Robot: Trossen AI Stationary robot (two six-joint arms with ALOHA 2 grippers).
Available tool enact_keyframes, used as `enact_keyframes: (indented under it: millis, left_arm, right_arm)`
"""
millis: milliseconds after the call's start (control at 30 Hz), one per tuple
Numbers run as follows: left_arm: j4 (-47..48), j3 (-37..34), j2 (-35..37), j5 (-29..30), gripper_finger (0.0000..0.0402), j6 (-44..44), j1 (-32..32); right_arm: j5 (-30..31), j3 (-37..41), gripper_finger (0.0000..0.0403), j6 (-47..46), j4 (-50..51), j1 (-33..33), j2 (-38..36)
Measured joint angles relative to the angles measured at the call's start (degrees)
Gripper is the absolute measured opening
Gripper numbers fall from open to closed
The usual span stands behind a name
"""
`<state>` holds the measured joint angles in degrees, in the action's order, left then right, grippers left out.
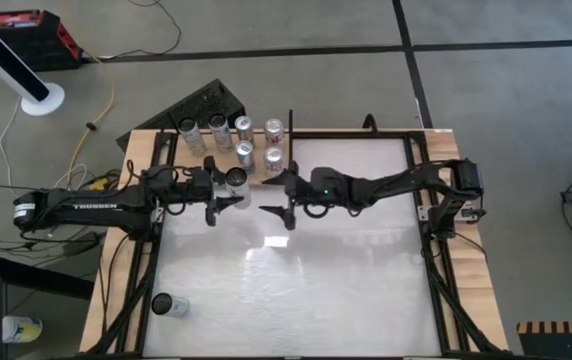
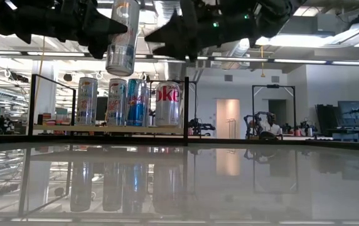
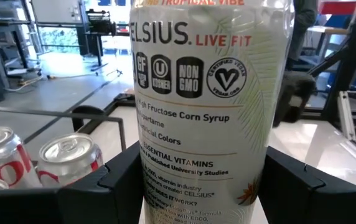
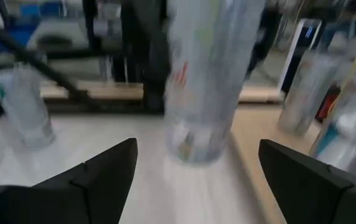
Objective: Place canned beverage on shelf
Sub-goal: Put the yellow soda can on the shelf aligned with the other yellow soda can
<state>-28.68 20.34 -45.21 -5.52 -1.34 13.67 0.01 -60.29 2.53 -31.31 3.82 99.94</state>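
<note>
A tall white Celsius can (image 3: 209,112) hangs in the air with my left gripper (image 1: 232,190) shut on it. In the low view this can (image 2: 122,37) is higher than the cans standing on the shelf (image 2: 54,127), a pale wood board at the table's far left. Several cans (image 1: 244,153) stand upright on the board. My right gripper (image 1: 271,196) is open just to the right of the held can, its fingers (image 4: 109,168) level and pointing at it without touching. The right wrist view shows the can (image 4: 209,81) blurred. My left gripper pinches the can's side walls (image 3: 159,186) between its two fingers (image 3: 119,180), one on each side. The fingers lie level and reach in from the table's left, across the can. The can stands nearly upright, its bottom (image 2: 119,70) clear of the table and shelf.
One more can (image 1: 169,305) stands on the white tabletop at the near left. A thin black upright (image 2: 186,107) stands at the shelf's right end. A black rack (image 1: 201,100) sits behind the shelf. The tabletop's middle and right (image 1: 346,270) are bare.
</note>
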Motion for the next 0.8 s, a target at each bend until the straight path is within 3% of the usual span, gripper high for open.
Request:
enact_keyframes:
  millis: [233, 800]
  left_arm:
    - [-1.89, 0.02, -0.44, -4.64, 0.0225, -0.03, -0.23]
    - [-2.19, 0.02, -0.90, -6.12, 0.0225, 0.17, -0.30]
  right_arm:
    - [-0.01, -1.49, 0.0358, 0.22, -10.85, -0.94, 6.41]
    - [-2.86, -12.89, 0.0353, -0.11, -11.06, -1.03, 15.57]
